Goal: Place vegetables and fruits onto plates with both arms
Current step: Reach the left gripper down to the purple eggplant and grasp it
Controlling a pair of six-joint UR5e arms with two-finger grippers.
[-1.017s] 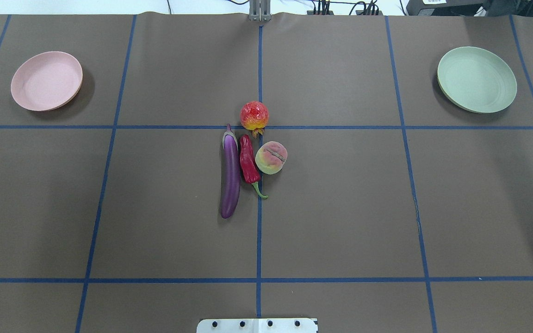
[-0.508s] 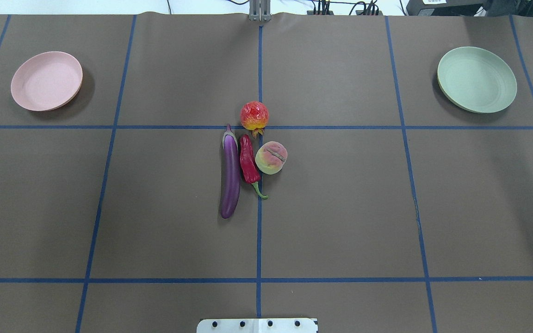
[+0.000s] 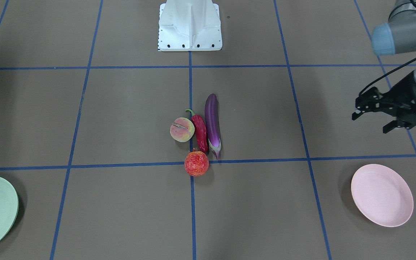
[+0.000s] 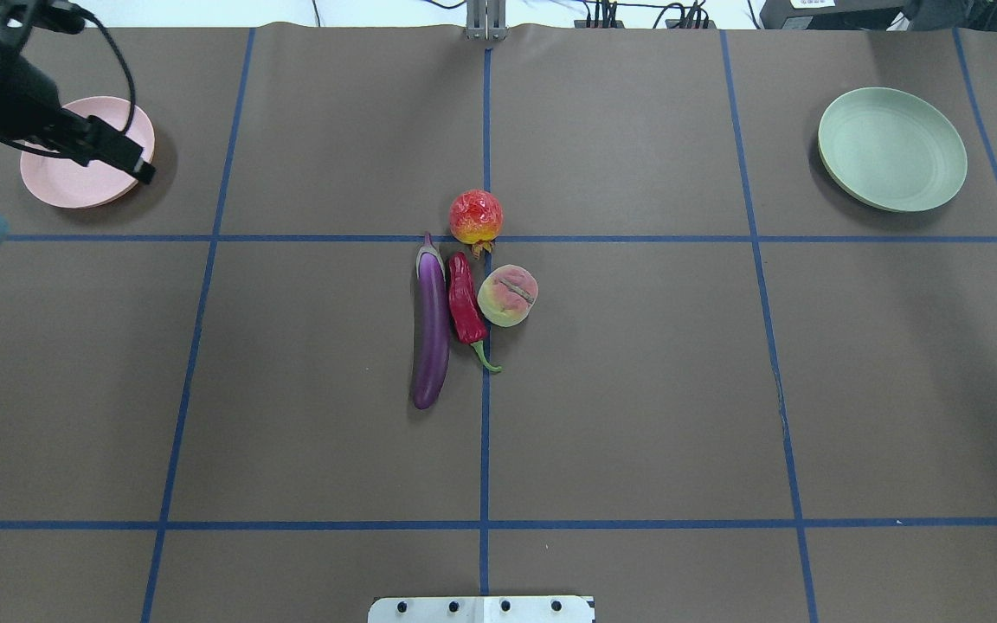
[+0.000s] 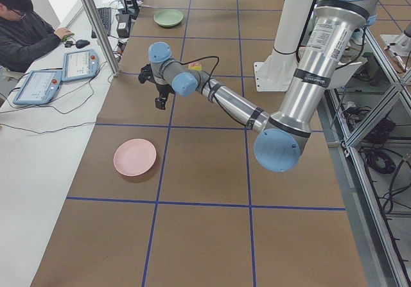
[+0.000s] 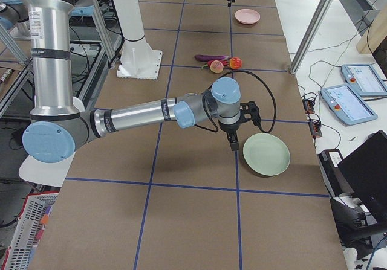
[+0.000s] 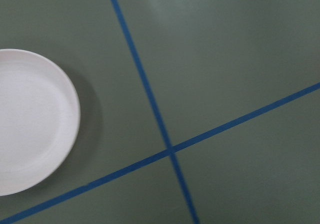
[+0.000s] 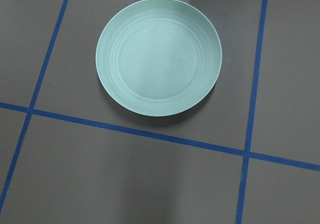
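Note:
The purple eggplant [image 4: 431, 329], red chili [image 4: 466, 307], peach [image 4: 507, 295] and pomegranate [image 4: 475, 215] lie close together at the table's centre. The pink plate [image 4: 74, 186] sits far left and the green plate [image 4: 891, 149] far right; both hold nothing. My left gripper [image 3: 370, 124] hangs open and empty above the table beside the pink plate [image 3: 382, 195]. In the overhead view it [image 4: 131, 164] overlaps the plate's rim. My right gripper [image 6: 233, 142] shows only in the exterior right view, next to the green plate [image 6: 266, 154]. It is open.
The white base block [image 4: 481, 609] stands at the near table edge. Blue tape lines grid the brown mat. An operator [image 5: 26, 30] sits by tablets along the far edge. A metal post [image 4: 486, 22] rises at the far middle edge.
My left arm has come into the overhead view from the left and now hangs over the pink plate's near side. The four foods and both plates have not moved.

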